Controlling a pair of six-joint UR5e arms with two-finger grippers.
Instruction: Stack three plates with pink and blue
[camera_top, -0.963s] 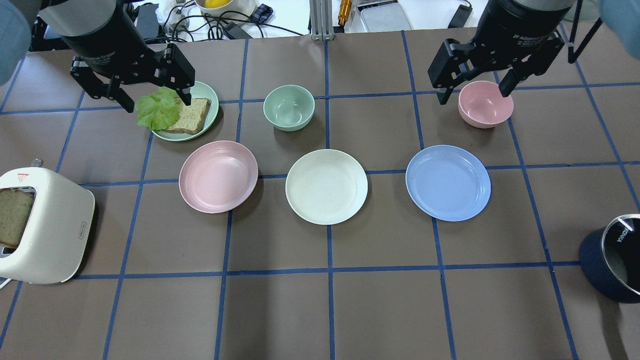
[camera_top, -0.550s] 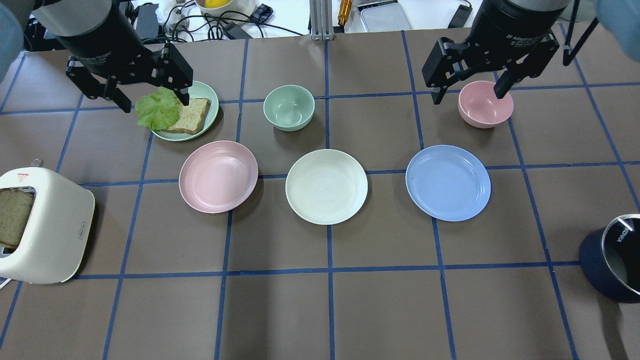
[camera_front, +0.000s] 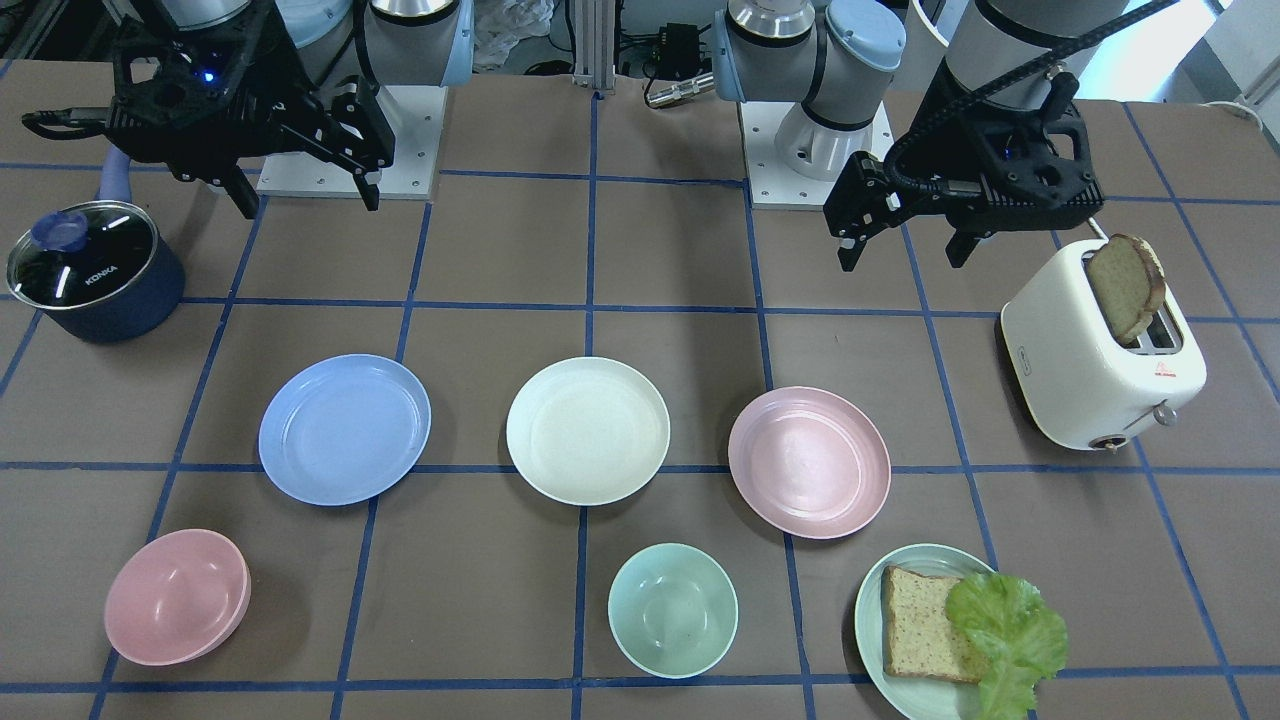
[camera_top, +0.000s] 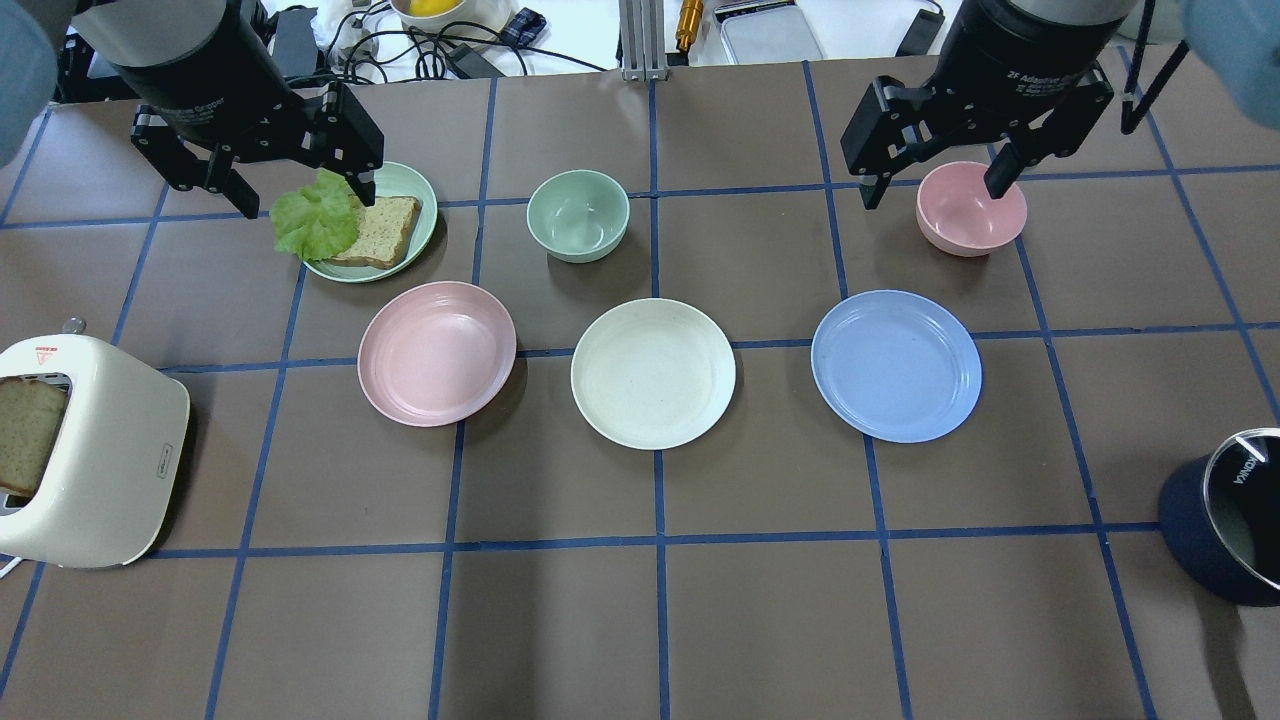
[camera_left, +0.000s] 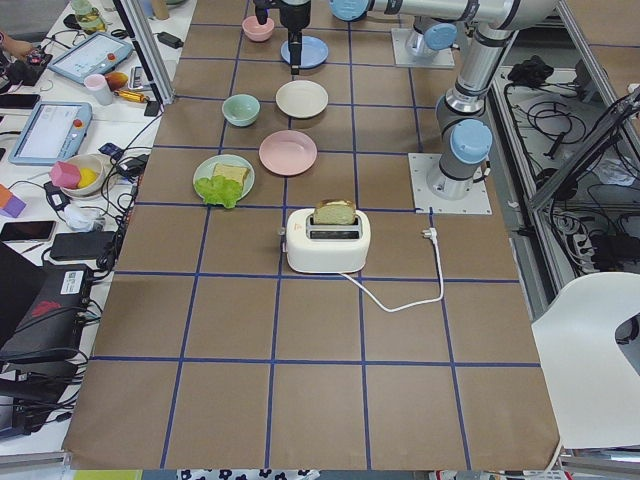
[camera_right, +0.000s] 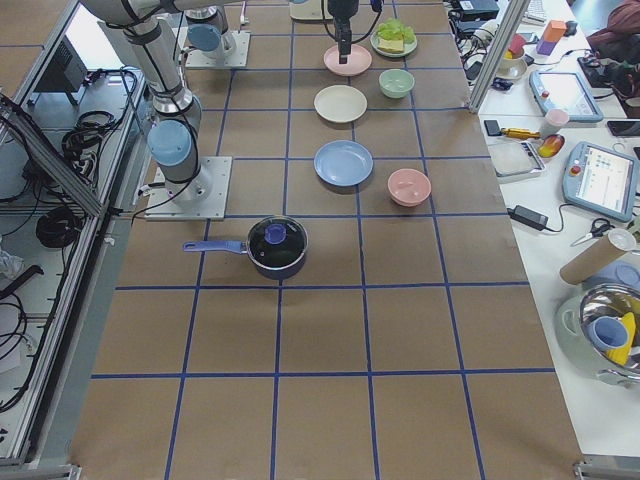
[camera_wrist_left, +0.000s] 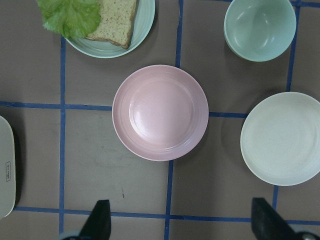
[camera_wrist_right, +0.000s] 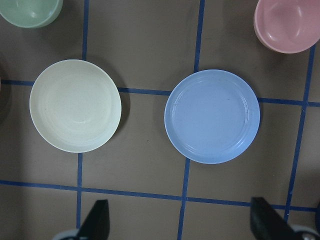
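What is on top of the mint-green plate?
A bread slice and a lettuce leaf lie on the mint-green plate. The leaf covers one bread edge; beneath it is hidden.

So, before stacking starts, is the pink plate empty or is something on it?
Empty. The pink plate shows a bare inside in the left wrist and overhead views; nothing lies on it.

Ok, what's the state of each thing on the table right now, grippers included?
left gripper: open, empty.
right gripper: open, empty.
pink plate: flat, empty, unstacked.
cream plate: flat, empty, unstacked.
blue plate: flat, empty, unstacked.
toaster: bread slice in slot.
pot: lid on.
mint bowl: upright, empty.
pink bowl: upright, empty.
mint plate: holds bread, lettuce.
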